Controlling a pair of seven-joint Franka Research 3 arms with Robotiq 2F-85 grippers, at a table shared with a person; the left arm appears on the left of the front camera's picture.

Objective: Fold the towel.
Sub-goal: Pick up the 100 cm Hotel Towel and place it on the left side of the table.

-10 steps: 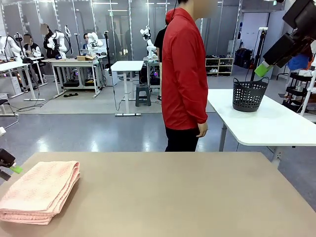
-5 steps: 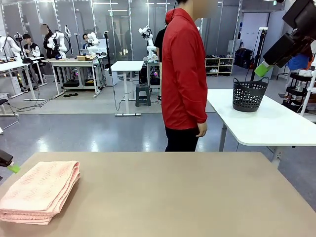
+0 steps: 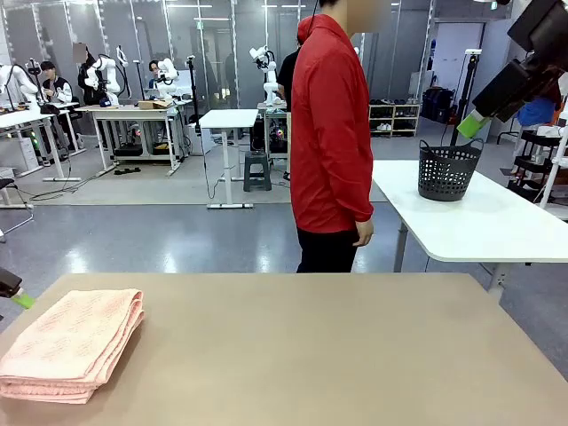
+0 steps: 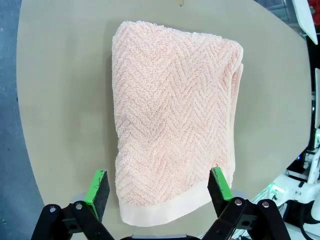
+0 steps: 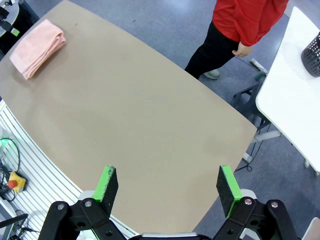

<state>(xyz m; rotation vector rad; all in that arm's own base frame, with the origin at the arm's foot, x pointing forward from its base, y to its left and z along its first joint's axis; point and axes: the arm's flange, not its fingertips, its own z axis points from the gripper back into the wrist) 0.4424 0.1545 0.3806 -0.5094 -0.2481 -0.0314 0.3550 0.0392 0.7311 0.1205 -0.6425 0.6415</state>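
Front view: the towel lies folded in a thick stack at the near left corner of the tan surface, its layered edges facing the camera. At the left edge, just beside the towel's far corner, a green pad of the left end effector pokes into the picture; its opening cannot be judged from here. High at the right, the right end effector hangs in the air well above the surface, one green pad showing. A person in a red jacket stands beyond the far edge, side-on, one hand hanging down. Behind, a dark basket sits on a white table.

Left wrist view: the left end effector looks straight down on the towel, showing its herringbone weave and the plain band along the near edge. The fingers stand wide apart on either side of that band, holding nothing.

Right wrist view: the right end effector looks down from high over the surface, fingers spread wide and empty. The towel lies far off at the upper left corner.
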